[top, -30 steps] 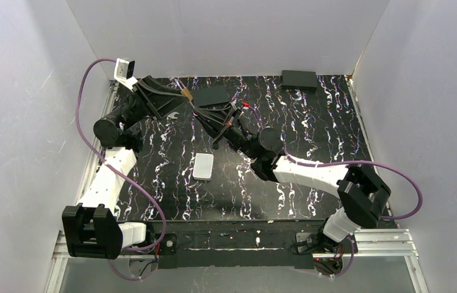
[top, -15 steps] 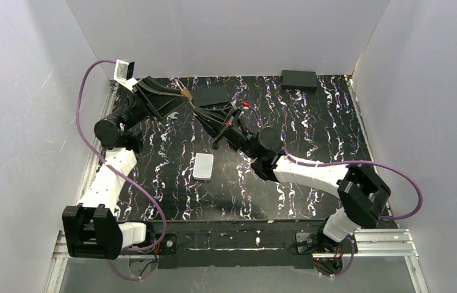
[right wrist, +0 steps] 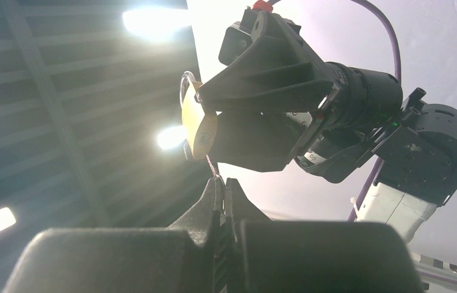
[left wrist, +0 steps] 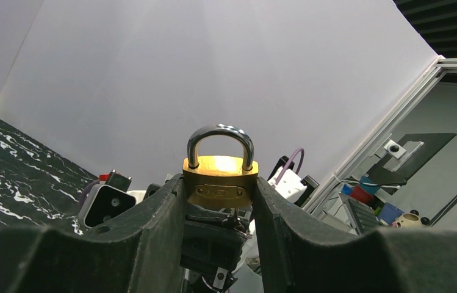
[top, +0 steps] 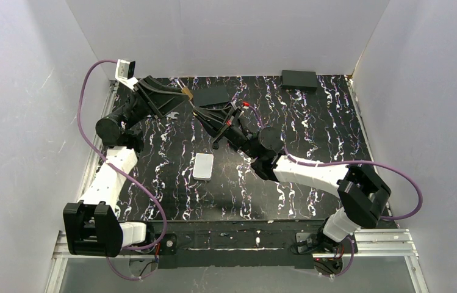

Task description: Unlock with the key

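Left tool [left wrist: 218,181]: clenched on a brass padlock [left wrist: 219,176], one finger against each side of the body. It is held clear of the tabletop [top: 311,128], just left of centre. The silver shackle [left wrist: 220,129] stands upright with both legs entering the body. The lettering on the front plate is too blurred to read. The padlock's lower edge shows between the tool's own fingers.

Right tool [right wrist: 223,184]: fingers pressed together, pinching the key [right wrist: 212,166]. Only a thin sliver of blade shows, running from the fingertips up to the padlock's lower face. The head is buried between the fingers. Whether the blade tip sits inside the keyway or merely touches it cannot be told, as bright glare washes out that spot.

Top view: both tools meet just left of centre. The key is too small to make out, and the padlock shows only as a brass fleck.

Pale flat rectangular piece [top: 203,166]: lies on the tabletop near centre, well apart from both tools.

Black box [top: 299,80]: sits at the back edge, right of centre.
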### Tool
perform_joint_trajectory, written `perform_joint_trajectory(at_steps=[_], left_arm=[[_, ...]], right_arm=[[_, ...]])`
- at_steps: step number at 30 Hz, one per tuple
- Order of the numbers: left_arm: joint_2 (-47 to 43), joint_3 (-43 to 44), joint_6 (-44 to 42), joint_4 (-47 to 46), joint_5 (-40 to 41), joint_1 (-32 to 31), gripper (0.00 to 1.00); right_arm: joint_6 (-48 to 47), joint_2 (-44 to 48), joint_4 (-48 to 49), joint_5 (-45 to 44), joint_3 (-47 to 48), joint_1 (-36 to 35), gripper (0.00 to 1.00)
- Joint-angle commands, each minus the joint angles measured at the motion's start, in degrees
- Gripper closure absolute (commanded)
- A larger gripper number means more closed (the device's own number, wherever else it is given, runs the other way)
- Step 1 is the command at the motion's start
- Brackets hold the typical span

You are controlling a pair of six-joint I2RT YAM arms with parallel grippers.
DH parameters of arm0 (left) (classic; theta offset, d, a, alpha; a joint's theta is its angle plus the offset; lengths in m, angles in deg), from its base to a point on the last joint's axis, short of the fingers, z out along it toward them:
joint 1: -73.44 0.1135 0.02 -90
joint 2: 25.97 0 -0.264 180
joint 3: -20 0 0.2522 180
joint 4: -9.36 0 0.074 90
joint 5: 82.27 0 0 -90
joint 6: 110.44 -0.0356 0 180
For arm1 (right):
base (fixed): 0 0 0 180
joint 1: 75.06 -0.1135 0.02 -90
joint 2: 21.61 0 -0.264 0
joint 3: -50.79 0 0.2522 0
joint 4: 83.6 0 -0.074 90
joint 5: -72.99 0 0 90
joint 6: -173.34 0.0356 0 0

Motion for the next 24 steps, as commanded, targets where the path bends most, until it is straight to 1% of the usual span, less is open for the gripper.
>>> perform_joint_trajectory(at_steps=[1, 13, 24], left_arm=[[-1.0, 1.8, -1.1, -2.7, 0.8, 0.1, 1.00], [-2.9, 1.1, -0.5, -2.6, 0.6, 0.2, 1.00], [-3.7, 0.4, -0.4, -2.6, 0.5, 0.3, 1.00]], right_arm=[[3.4, 0.6, 3.8, 0.3, 2.1, -0.1, 0.99], [4.8, 0.8, 5.6, -0.6, -0.2, 0.1, 0.99], [5.0, 0.1, 5.9, -0.6, 0.5, 0.1, 0.99]])
